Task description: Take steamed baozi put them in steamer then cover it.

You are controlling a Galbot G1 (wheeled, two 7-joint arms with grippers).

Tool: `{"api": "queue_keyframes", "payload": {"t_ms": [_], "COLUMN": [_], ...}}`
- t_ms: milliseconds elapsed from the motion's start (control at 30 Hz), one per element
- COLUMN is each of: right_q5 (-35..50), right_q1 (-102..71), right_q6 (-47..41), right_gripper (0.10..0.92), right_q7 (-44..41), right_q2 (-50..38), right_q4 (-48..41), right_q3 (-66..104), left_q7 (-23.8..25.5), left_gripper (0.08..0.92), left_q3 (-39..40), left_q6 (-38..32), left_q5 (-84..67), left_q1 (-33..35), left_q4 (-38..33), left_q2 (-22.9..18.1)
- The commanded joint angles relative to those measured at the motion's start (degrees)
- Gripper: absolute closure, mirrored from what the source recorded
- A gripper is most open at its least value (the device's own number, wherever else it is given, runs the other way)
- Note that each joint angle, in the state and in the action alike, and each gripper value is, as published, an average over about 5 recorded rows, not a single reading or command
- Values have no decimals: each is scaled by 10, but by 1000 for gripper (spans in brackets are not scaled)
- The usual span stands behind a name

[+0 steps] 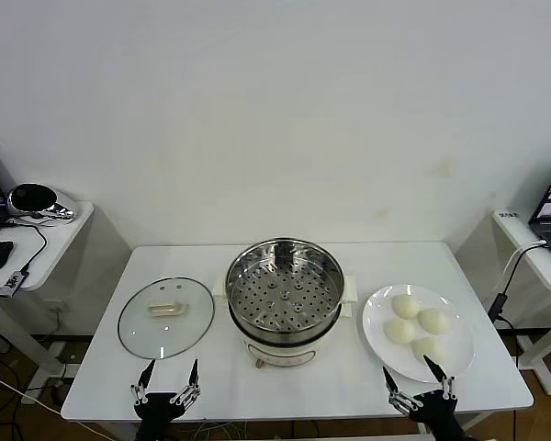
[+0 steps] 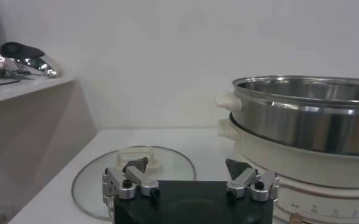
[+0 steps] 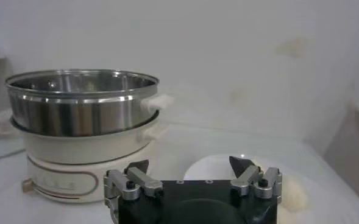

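Both grippers sit at the bottom edge of the head view, nearest the camera: the left gripper [image 1: 170, 378] at lower left, the right gripper [image 1: 413, 378] at lower right, each with fingers spread wide and holding nothing. Just above the left one lies the cover [image 1: 166, 317], flat on the white table [image 1: 101, 390]. Just above the right one, a white plate [image 1: 376, 338] carries the four steamed baozi [image 1: 417, 327]. Between them, at frame centre, stands the steamer [image 1: 285, 299], uncovered, its perforated tray bare.
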Motion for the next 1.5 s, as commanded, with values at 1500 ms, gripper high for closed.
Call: {"api": "queue_keyframes", "payload": {"t_ms": [1500], "right_q5": [-281], "right_q1": [951], "right_q6": [102], "right_gripper": [203], "right_q7": [-538], "right_q2": [-231], "right_q4": [-643], "right_q3": [-699], "left_q7": [6], "left_gripper": [177], "left_q3": [-25], "left_q6": [34], "left_q5": [52], "left_q1": [-20], "left_q4": [-3], "left_q2": [5]}}
